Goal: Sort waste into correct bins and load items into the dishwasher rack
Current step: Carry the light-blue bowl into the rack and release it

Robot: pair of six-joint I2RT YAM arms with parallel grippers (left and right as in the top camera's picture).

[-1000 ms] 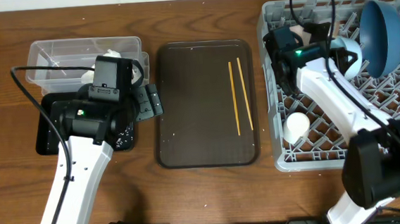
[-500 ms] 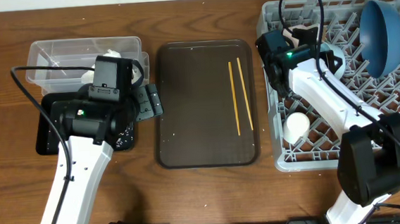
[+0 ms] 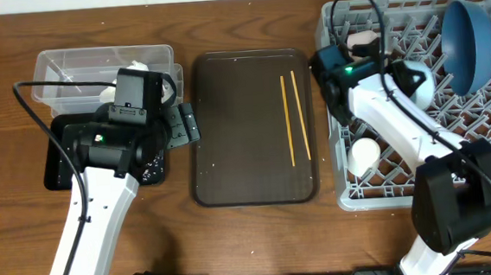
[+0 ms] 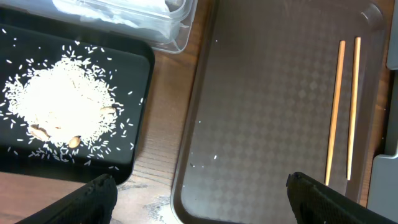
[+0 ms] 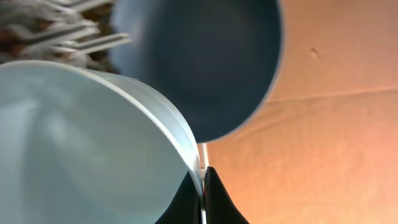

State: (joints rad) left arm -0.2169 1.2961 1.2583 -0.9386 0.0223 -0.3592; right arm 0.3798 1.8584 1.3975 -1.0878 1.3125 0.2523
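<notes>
Light blue bowl (image 3: 416,79): noted inside the dishwasher rack (image 3: 489,151), upper middle, near the dark blue bowl (image 3: 468,42) propped at the far right. Whether the two touch cannot be told. Its tilt is not clear from above, since the arm lies across it.

Right tool (image 5: 200,194): clenched on the bowl's rim. In the right wrist view the thin rim is pinched between the two dark fingertips, one inside the wall and one outside.

Left tool (image 4: 200,182): released, nothing held, fingers spread wide. It hangs over the left edge of the dark brown tray (image 4: 267,93), beside the black tray (image 4: 140,149).

Handling, judged:
- The bowl is taken to be rigid, smooth-walled and fairly light.
- It is probably slippery at the rim and liable to swing about a single pinch point.
- A rim grip suits it. It should be lowered between pegs before release, as a knock against the dark blue bowl could chip either.

Also recorded:
- Rice scraps (image 4: 59,109) lie in the black tray.
- Tissue (image 3: 143,68) lies in the clear tub (image 3: 63,64).
- Small white cup (image 3: 365,153) sits at the rack's near left.
- Chopsticks (image 3: 296,117) lie side by side on the dark brown tray, not yet loaded. They are thin, light and flat to the surface, so they are likely awkward to pick up.
</notes>
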